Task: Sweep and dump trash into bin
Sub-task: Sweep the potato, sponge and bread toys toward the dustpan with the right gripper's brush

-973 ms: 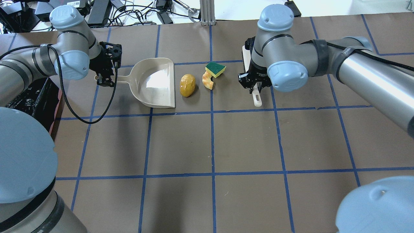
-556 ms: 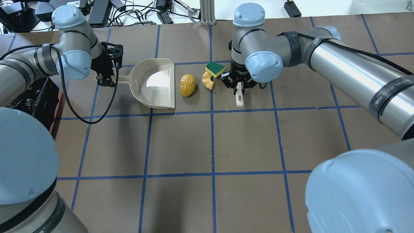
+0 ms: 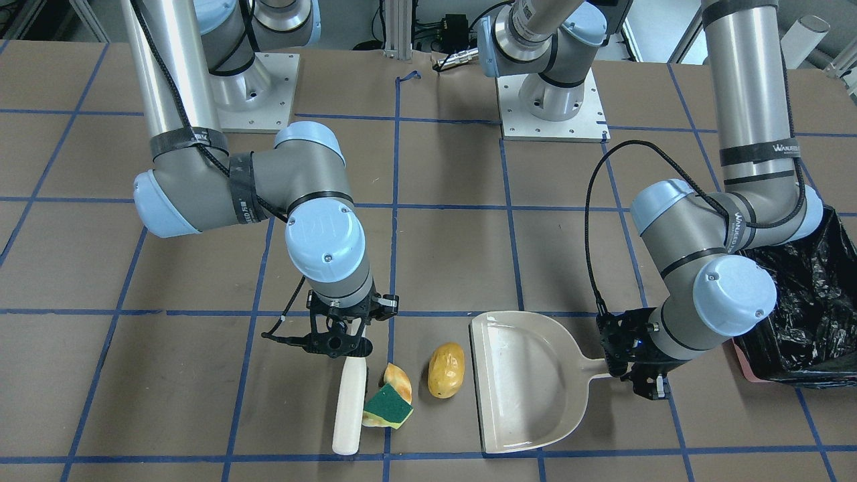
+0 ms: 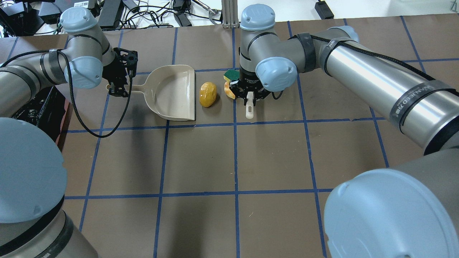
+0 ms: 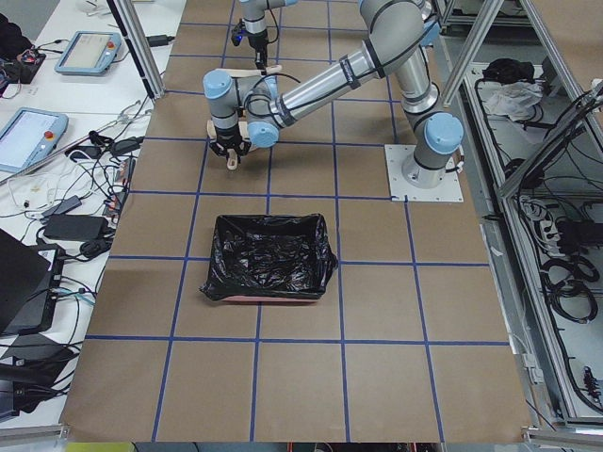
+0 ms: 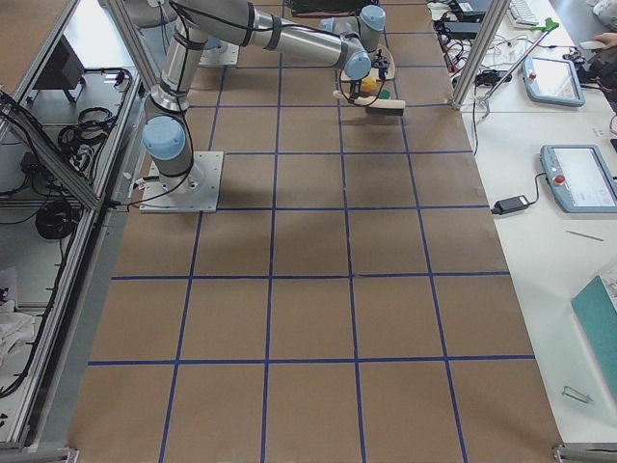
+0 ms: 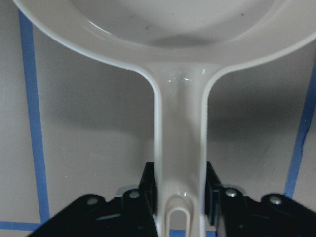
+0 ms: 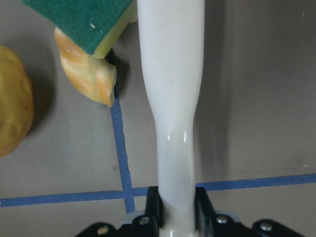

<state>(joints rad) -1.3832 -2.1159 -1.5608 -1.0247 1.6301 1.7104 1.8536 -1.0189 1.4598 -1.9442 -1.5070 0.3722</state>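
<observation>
Brush [image 3: 350, 402] has slid against the green-topped sponge [image 3: 387, 404] beside the curved tan croissant [image 3: 400, 381].

the surface [image 3: 455, 254] is brown, crossed by a blue tape grid. the dustpan [image 3: 529, 381] and brush [image 3: 349, 408] are pale beige. the potato-like lump [image 3: 446, 379] is yellow-brown, the croissant piece [image 3: 400, 380] tan with orange streaks, and the sponge [image 3: 388, 405] green over yellow. the bin [image 3: 807, 321] has a glossy black liner and a pinkish base. the left pincer [image 3: 644, 383] and right pincer [image 3: 340, 348] are black.
</observation>
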